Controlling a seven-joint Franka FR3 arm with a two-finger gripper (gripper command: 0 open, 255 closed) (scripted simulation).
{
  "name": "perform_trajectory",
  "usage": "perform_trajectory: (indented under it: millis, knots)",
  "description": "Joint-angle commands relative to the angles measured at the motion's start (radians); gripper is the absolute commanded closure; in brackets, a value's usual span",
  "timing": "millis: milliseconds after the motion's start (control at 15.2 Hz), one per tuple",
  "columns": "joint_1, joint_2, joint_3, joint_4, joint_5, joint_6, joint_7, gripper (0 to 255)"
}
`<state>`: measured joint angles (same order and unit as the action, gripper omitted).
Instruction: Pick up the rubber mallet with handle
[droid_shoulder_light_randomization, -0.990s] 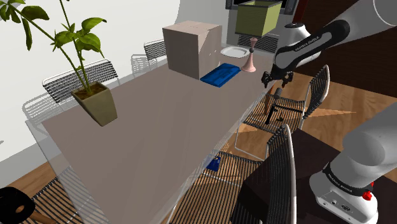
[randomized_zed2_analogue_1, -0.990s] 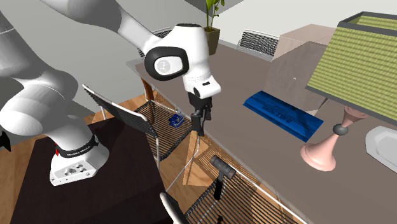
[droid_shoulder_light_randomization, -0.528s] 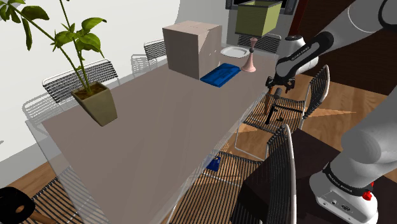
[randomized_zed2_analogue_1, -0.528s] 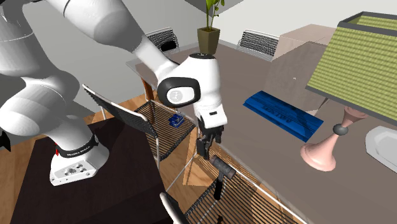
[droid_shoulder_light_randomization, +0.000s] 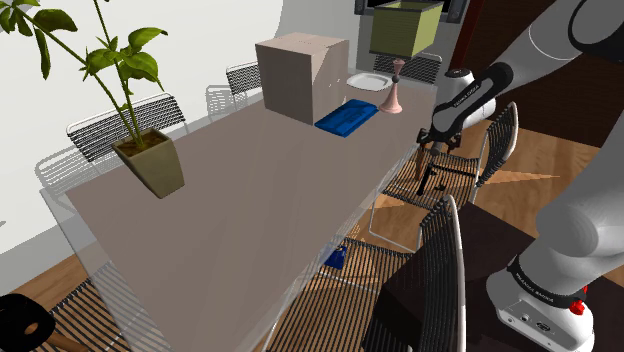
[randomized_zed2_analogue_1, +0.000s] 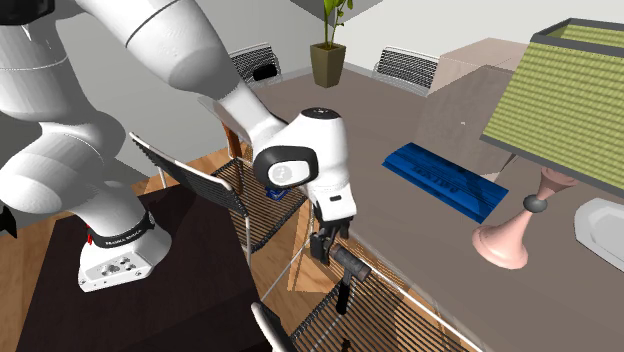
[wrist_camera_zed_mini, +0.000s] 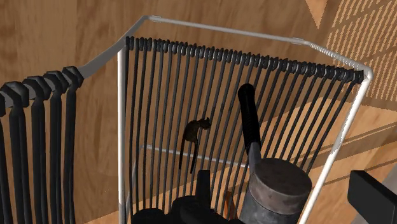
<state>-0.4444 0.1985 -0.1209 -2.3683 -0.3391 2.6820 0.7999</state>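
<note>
Rubber mallet (wrist_camera_zed_mini: 253, 137) lies on the wire chair seat (randomized_zed2_analogue_1: 405, 312), directly under our gripper (randomized_zed2_analogue_1: 322, 245). Its grey head is nearest us, between fingers that stand apart and clasp nothing. From the head the black handle runs away along the seat wires toward the white frame rail (wrist_camera_zed_mini: 222, 28). The table (randomized_zed2_analogue_1: 420, 240) edge is just beside us. We judge that a short straight drop would do, with little room beneath before the wires.
</note>
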Motion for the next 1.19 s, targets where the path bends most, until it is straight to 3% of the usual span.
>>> perform_trajectory:
  millis: [0, 66, 660, 1122]
  knots:
    - [0.001, 0.014, -0.002, 0.0, -0.005, 0.014, 0.006, 0]
    - [0.0, 0.012, -0.002, -0.003, -0.006, 0.016, 0.006, 255]
    - [0.001, 0.014, -0.002, 0.001, -0.005, 0.014, 0.006, 255]
    - [-0.002, -0.069, 0.009, 0.007, 0.025, -0.074, -0.029, 255]
